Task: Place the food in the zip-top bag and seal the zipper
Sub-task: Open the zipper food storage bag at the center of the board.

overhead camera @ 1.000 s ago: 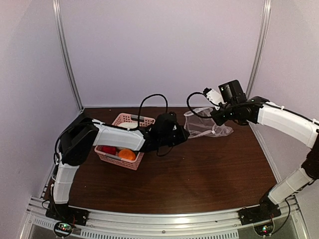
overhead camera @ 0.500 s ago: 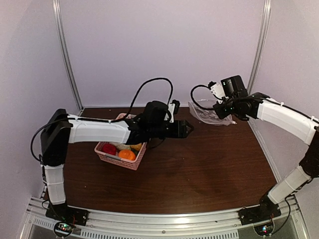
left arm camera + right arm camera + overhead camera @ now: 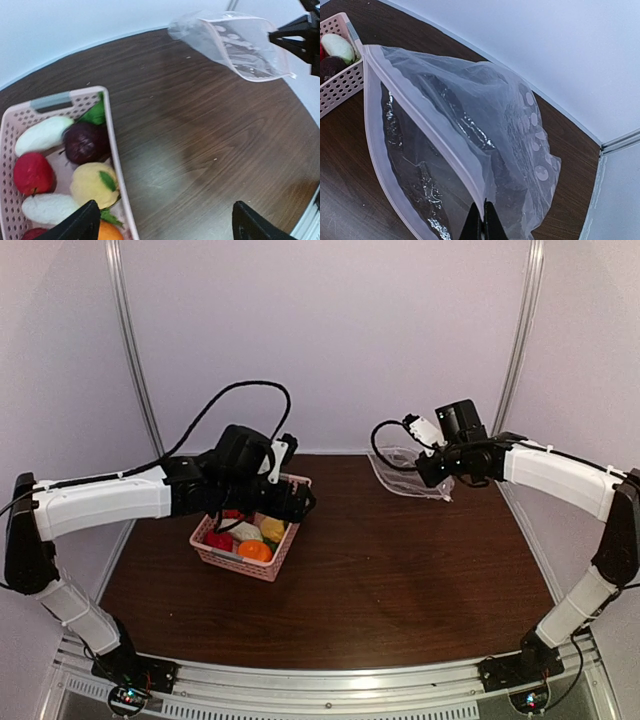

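Note:
The food lies in a pink lattice basket (image 3: 114, 150): two white radishes (image 3: 42, 135), a dark purple piece (image 3: 85, 142), two red ones (image 3: 32, 172), a yellow one (image 3: 92, 182) and an orange one (image 3: 107, 232). My left gripper (image 3: 162, 230) hangs open over the basket's right rim and the table beside it, holding nothing; it sits at the basket's far right corner (image 3: 303, 502). My right gripper (image 3: 484, 215) is shut on the mouth edge of the clear zip-top bag (image 3: 470, 135), held off the table (image 3: 398, 468). The mouth gapes and the zipper (image 3: 420, 125) is unsealed.
The basket (image 3: 232, 562) stands at the left middle of the dark wooden table (image 3: 400, 590). The white back wall and a corner post (image 3: 515, 350) stand close behind the bag. The left arm's black cable (image 3: 215, 405) arches above the basket.
My left gripper opened and drew back left, from beside the bag to over the basket. My right gripper stayed shut on the bag and shifted slightly toward the back wall.

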Available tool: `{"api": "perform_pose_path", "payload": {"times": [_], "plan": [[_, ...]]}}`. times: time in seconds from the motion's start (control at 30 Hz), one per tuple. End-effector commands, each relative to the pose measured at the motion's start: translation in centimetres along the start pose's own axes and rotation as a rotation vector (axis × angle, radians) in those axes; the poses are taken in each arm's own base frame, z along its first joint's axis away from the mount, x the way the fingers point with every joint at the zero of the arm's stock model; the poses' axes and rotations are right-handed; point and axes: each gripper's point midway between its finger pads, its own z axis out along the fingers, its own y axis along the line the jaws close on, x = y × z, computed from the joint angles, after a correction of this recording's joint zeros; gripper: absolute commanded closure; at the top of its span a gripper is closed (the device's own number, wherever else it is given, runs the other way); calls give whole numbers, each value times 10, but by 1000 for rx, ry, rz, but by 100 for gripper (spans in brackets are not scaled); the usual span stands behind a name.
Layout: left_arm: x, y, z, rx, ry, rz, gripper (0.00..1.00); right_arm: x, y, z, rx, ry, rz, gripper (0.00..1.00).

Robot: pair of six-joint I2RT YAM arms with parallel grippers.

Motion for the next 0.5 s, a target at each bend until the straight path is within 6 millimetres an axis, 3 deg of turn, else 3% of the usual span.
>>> {"api": "perform_pose_path", "payload": {"times": [0.0, 0.1, 0.2, 0.33, 0.47], "plan": [[18, 63, -19, -229, 88, 42, 4, 10, 32, 13, -156, 19, -8, 100], [33, 96, -14, -280, 204, -3, 5, 14, 36, 9, -178, 16, -17, 100], [51, 116, 3, -268, 301, -41, 10, 17, 37, 4, -184, 3, -27, 100], [70, 113, 30, -100, 400, -115, 19, 26, 40, 3, -192, 10, -34, 100], [72, 121, 44, -76, 419, -152, 18, 27, 41, 0, -203, 6, -37, 100]]}}
